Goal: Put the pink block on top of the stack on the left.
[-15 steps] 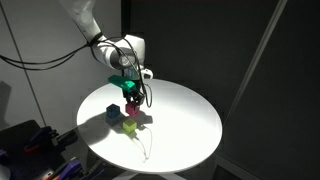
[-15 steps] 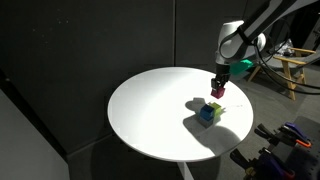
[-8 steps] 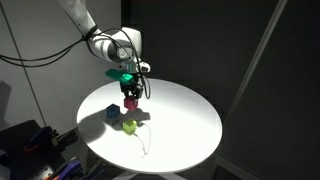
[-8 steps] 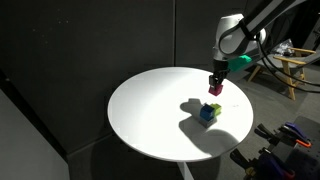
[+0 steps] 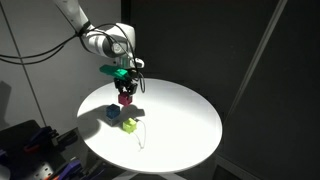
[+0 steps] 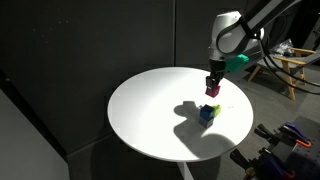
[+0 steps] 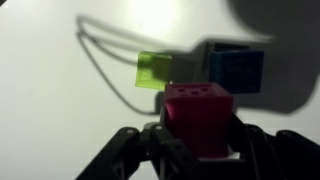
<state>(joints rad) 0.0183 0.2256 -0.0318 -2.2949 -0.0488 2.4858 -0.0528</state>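
Note:
My gripper point(image 5: 125, 92) is shut on the pink block point(image 5: 126, 98) and holds it in the air above the round white table point(image 5: 185, 125). It also shows in the other exterior view point(image 6: 212, 90) and fills the bottom of the wrist view point(image 7: 198, 118) between the dark fingers point(image 7: 258, 148). The blue-topped stack point(image 5: 112, 116) stands on the table below and to the side; in the wrist view its top point(image 7: 238, 68) lies just beyond the block. A yellow-green cube point(image 5: 130, 125) sits beside the stack on the table, also seen in the wrist view point(image 7: 152, 71).
The table edge point(image 6: 150, 158) is close to the cubes in an exterior view. A wooden frame point(image 6: 285, 68) and dark gear point(image 5: 30, 145) stand off the table. A thin cable's shadow lies on the table by the yellow-green cube.
My gripper has risen with the pink block and moved a little toward the stack. The cubes on the table have not moved.

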